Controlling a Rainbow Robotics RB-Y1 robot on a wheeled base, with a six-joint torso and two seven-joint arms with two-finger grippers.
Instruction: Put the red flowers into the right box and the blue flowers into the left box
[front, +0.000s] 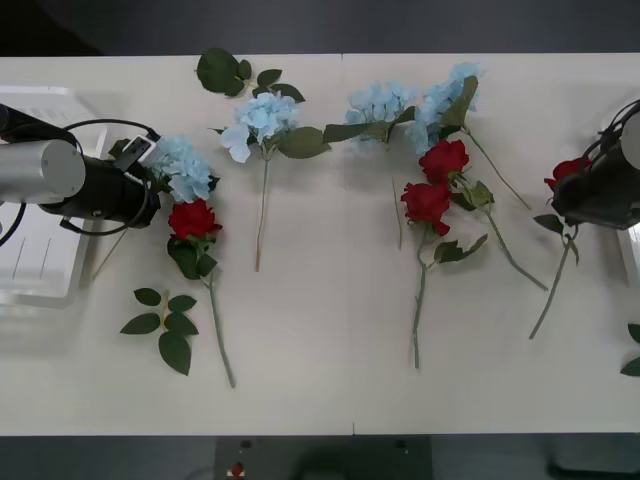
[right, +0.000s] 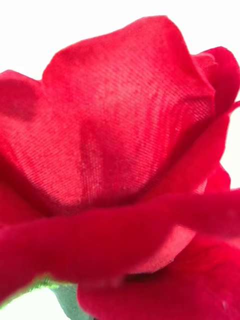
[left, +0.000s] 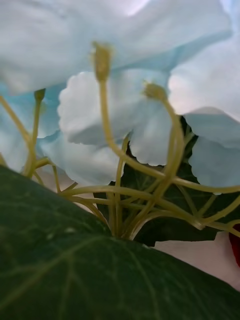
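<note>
Both arms look to be at the picking-up step at once. The left hand (front: 150, 178) sits at the desk's (front: 330, 380) nine o'clock side, right against a blue flower (front: 183, 166); its wrist view looks up under pale petals, thin yellow-green stalks and a broad dark leaf (left: 100, 270). The right hand (front: 572, 195) is at three o'clock, against a red flower (front: 566, 170) whose stem (front: 552, 290) trails toward six. Whether either hand is spread or pinching, I cannot tell — the fingers are hidden.

If the holds are good, the next move is a lift and a short carry outward: blue to the left box (front: 40, 270) just behind the left arm, red to the right box (front: 630, 255), whose rim peeks in at the far three o'clock edge. The long stems may drag over neighbours.

Still on the desk: three blue clusters (front: 262, 115) along twelve o'clock, two roses (front: 430, 200) right of centre, one rose (front: 193, 218) near the left hand — close enough to snag.
</note>
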